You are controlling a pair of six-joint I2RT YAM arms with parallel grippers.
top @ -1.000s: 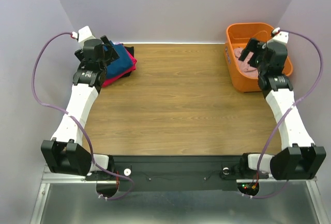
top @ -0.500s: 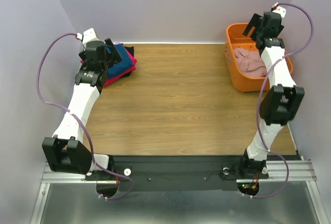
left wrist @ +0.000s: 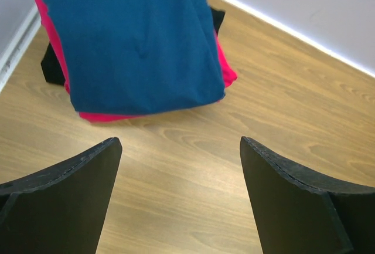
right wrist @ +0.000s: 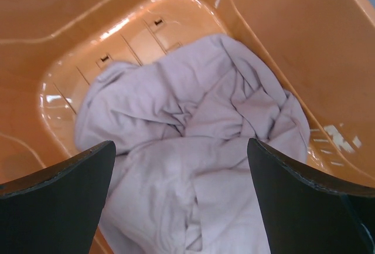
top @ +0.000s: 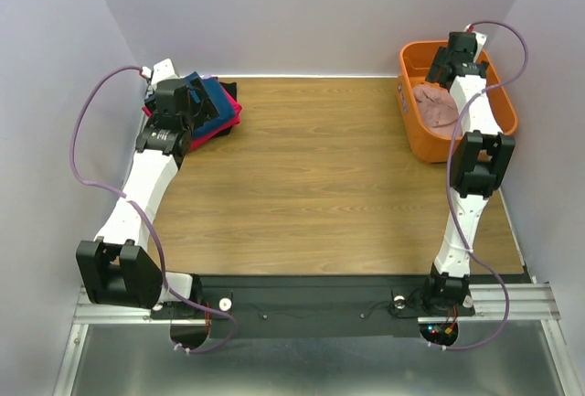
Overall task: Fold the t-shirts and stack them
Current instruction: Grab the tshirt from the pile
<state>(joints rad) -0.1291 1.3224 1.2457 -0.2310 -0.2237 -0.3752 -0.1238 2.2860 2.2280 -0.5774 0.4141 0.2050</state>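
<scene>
Wood table [top: 320, 176]. Orange basket [top: 409, 117] at the far right corner, its far rim cut off by the right arm. Inside it lies the pink tee [right wrist: 193, 166]: a crumpled heap, only plain cloth showing. Far left corner has the folded stack: blue tee [left wrist: 135, 43] on top, magenta [left wrist: 227, 73] under it, black [left wrist: 51, 69] mostly hidden at the bottom. Left gripper [left wrist: 179, 148] spread wide, empty, just short of the stack. Right gripper [right wrist: 181, 145] spread wide, empty, above the pink tee.
</scene>
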